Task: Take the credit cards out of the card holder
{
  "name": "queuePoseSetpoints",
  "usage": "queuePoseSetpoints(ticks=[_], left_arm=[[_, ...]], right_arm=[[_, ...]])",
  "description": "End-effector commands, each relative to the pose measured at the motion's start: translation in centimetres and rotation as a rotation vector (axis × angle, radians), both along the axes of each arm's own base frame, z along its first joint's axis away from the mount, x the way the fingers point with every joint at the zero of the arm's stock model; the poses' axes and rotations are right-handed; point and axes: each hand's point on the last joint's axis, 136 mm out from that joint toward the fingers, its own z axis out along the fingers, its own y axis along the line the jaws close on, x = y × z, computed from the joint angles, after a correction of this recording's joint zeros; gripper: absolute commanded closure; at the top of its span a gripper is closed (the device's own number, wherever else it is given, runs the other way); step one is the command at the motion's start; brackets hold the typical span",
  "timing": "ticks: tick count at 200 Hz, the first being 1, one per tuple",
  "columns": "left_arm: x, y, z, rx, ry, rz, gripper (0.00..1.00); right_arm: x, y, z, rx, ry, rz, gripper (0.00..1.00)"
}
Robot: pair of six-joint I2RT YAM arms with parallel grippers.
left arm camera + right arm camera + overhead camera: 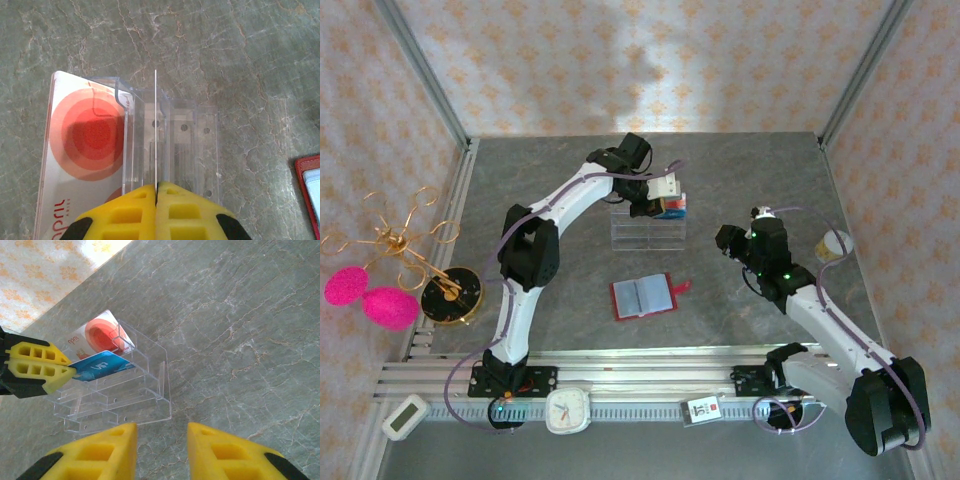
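Blue card [102, 366] reads "VIP", pinched by left claw [71, 373].

I work in a robot test cell of a lab: patterned panels [620, 60] wall in a grey marble-look table [720, 320] between bare aluminium posts [425, 75]. I am bolted to a slotted metal rail [640, 365] along its near edge.
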Motion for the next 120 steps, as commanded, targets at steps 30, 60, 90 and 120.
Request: queuePoseSetpoints(ticks=[30, 60, 90, 120], left_arm=[[-0.3, -0.4, 0.2, -0.015, 0.014, -0.025, 1.0], [0.5, -0.3, 0.2, -0.014, 0.018, 0.03, 1.0], [0.9, -0.6, 1.0, -0.036, 0.025, 0.07, 0.79], [1.2, -1.1, 3.4, -0.096, 0.015, 0.104, 0.75]], right_arm=[[1.0, 0.0, 1.9, 0.006, -0.058, -0.002, 0.69], [1.0, 0.1, 1.8, 0.007, -0.057, 0.004, 0.69], [0.8, 0.3, 1.9, 0.016, -0.059, 0.019, 0.66], [0.6, 0.8, 2.1, 0.027, -0.061, 0.047, 0.54]])
